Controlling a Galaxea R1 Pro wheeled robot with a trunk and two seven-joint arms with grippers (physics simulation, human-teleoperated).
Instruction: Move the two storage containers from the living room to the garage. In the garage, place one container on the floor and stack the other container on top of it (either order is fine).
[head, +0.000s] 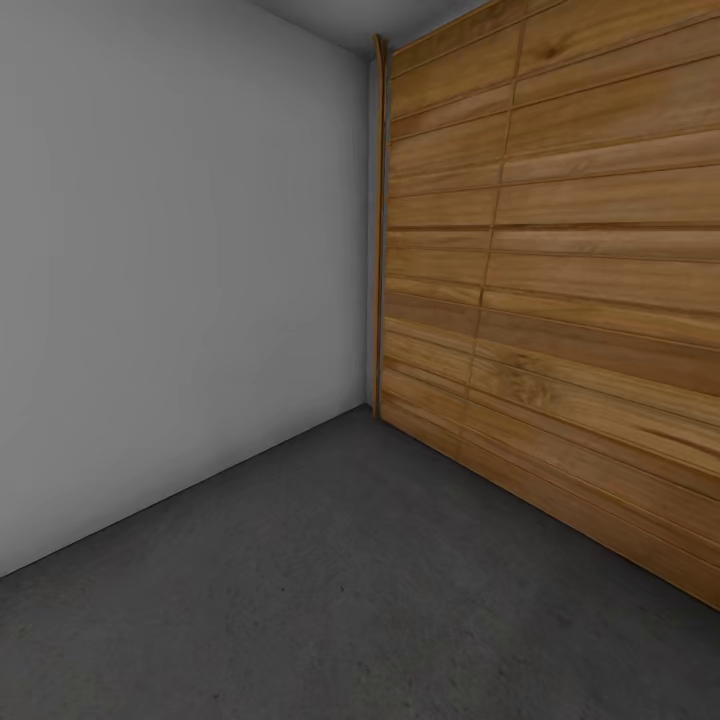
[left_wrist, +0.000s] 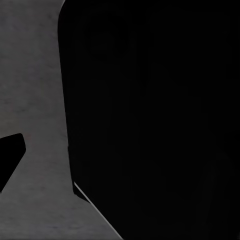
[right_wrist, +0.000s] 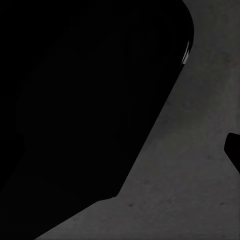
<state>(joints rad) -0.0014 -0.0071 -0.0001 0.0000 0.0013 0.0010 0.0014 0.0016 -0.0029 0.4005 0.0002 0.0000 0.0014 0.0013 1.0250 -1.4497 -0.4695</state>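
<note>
Garage corner, grey wall (head: 180, 280) meets plank door (head: 560, 300); open floor (head: 330, 600)

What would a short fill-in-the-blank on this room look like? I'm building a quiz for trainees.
1. The wide door on the view's right is made of horizontal ____ planks.
2. The wall left of it is plain ____.
3. The floor is a matte dark ____.
4. Wall and door meet at a ____ ahead.

Missing words: wood; grey-white; grey; corner

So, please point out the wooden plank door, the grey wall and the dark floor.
Wooden plank door (head: 560, 300), head view, middle planks.
Grey wall (head: 180, 280), head view, bare middle.
Dark floor (head: 330, 600), head view, open patch.
</note>
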